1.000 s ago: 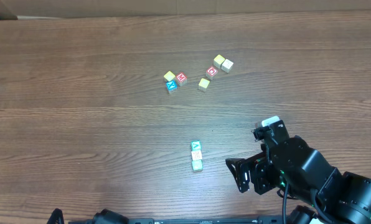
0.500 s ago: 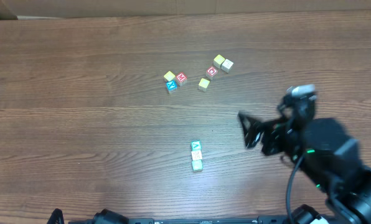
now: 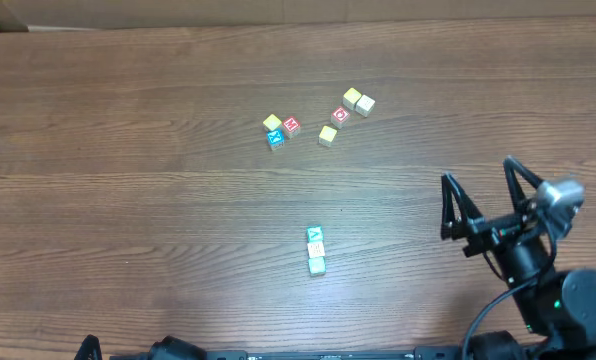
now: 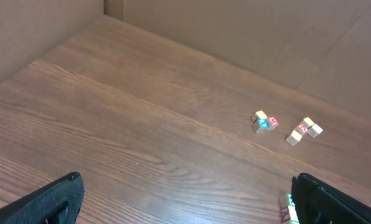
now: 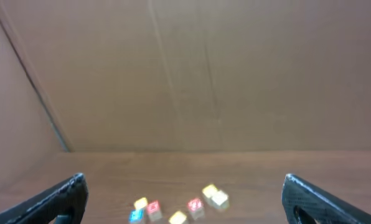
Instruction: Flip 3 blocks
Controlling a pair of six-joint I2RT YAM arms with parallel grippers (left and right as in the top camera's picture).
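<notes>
Blocks (image 3: 316, 250) sit in touching row of 3 nr front edge of table (image 3: 128, 200), abt mid: green/wht, whitish w/ red print, green/wht; letters too small to read. Right gripper (image 3: 477, 171) spread wide, empty, by right edge. Left gripper (image 4: 187, 179) also wide, empty.

The wood-grain table (image 3: 128, 200) carries three blocks (image 3: 316, 250) in a touching row: green-and-white at each end, whitish with red print between. Beyond that row, slightly left, a yellow cube (image 3: 272, 122), blue cube (image 3: 275, 139) and red "M" cube (image 3: 292, 125) huddle together. Beyond it, slightly right, lie a pale yellow cube (image 3: 327, 134), red "O" cube (image 3: 340, 114) and a touching yellow-and-cream pair (image 3: 353, 98).
</notes>
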